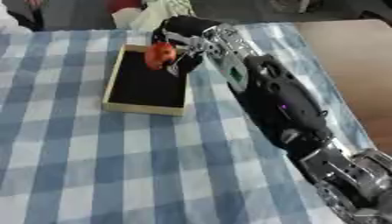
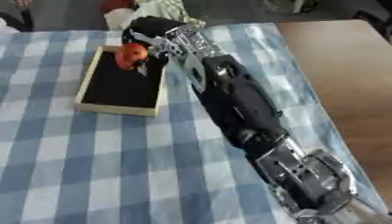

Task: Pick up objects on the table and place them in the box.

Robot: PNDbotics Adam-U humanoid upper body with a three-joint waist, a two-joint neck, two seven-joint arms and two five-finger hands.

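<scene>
A shallow box with pale wooden walls and a black floor lies on the blue-and-white checked cloth at the upper left. My right arm stretches from the lower right up to the box's far right corner. There my right hand is shut on a small orange-red object, which hangs over the far end of the box's floor. The box floor shows nothing else in it. My left hand appears in neither view.
The checked tablecloth covers the table in front of the box. A bare brown surface lies to the right beyond the cloth's edge. Light-coloured and red things sit at the far edge behind the box.
</scene>
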